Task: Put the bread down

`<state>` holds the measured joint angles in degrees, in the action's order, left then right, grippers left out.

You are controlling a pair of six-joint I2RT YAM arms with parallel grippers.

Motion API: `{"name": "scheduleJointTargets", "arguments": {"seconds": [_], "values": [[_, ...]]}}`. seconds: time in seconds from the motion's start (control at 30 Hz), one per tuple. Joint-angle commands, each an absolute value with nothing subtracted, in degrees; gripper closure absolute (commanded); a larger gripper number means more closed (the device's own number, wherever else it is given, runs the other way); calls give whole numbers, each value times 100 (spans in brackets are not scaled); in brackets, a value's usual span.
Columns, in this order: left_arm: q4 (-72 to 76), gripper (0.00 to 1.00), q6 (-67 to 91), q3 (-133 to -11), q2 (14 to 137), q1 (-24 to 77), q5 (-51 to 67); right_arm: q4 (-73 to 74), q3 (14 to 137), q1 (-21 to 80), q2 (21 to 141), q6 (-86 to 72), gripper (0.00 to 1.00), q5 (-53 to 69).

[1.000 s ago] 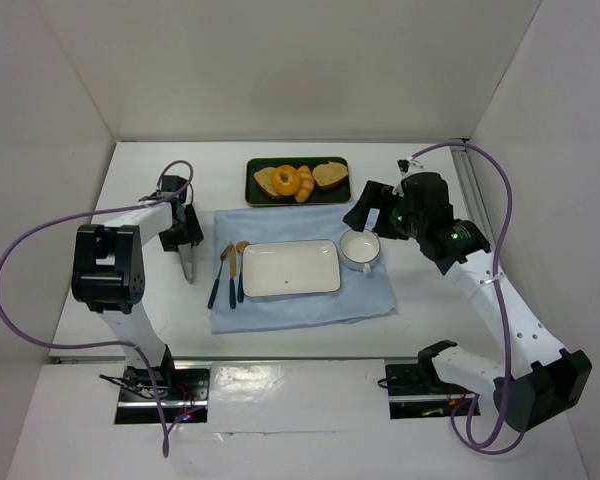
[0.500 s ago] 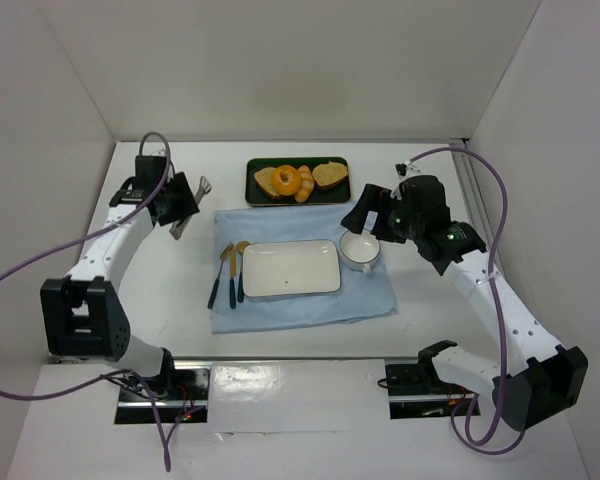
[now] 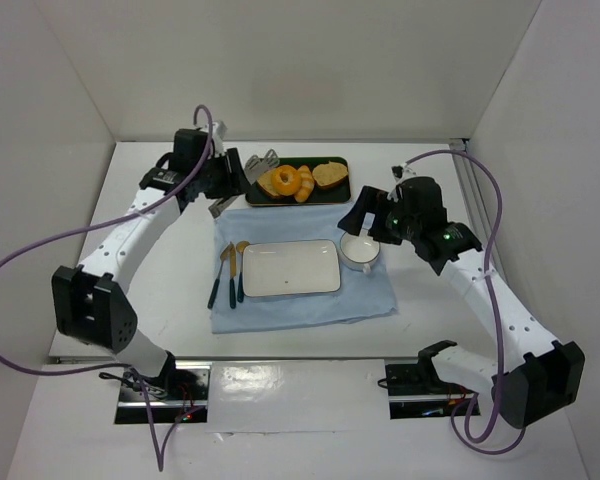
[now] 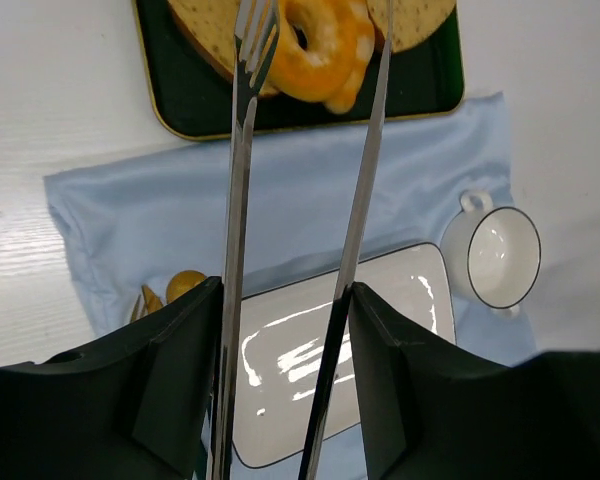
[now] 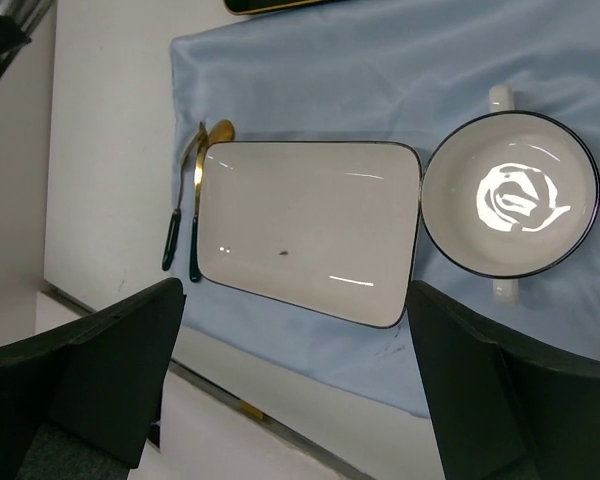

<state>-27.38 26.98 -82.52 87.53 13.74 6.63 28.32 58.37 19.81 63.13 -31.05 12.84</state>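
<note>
The bread (image 3: 286, 180), a glossy orange-golden ring bun, lies on the dark green tray (image 3: 338, 192) at the back, between toast slices and next to a ridged roll. My left gripper (image 3: 230, 176) is shut on metal tongs (image 3: 265, 161) whose tips reach the tray's left end. In the left wrist view the tongs (image 4: 238, 200) are spread, with the bread (image 4: 320, 45) between their tips; my left gripper (image 4: 285, 300) clamps their arms. I cannot tell whether they touch the bread. My right gripper (image 3: 365, 215) is open and empty above the cup.
A white rectangular plate (image 3: 290, 267) and a white two-handled cup (image 3: 360, 248) sit on a light blue cloth (image 3: 310, 305). Dark-handled gold cutlery (image 3: 230, 270) lies left of the plate. The right wrist view shows the plate (image 5: 310, 225) and cup (image 5: 510, 195) below.
My left arm has swung from the table's left side up and right to the tray, carrying the tongs. The right arm has hardly moved.
</note>
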Motion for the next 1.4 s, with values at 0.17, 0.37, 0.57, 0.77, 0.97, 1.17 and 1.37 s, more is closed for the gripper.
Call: {"name": "scheduleJointTargets", "arguments": {"seconds": [0.17,0.37,0.57,0.77,0.97,1.17,1.37], "values": [[-2286,37,2654,-8385,9509,1634,984,2584,5766,1942,5907,-3182,1,1205],[-2109,38,2654,-8517,9782,1635,1037,2637,5766,1942,5845,-3182,1,1151],[-2048,38,2602,-8779,10125,1635,1037,2689,5766,1942,5792,-3234,1,1099],[-2161,38,2488,-9131,10327,1635,827,2689,5766,1942,5844,-3234,1,1046],[-2399,38,2364,-9246,10389,1582,598,2575,5766,1942,5950,-3234,1,1098],[-2531,36,2197,-9369,10441,1468,439,2400,5766,1942,6126,-3287,1,1151],[-2583,33,2197,-9316,10511,1468,264,2347,5766,1942,6240,-3287,1,1213]]}}
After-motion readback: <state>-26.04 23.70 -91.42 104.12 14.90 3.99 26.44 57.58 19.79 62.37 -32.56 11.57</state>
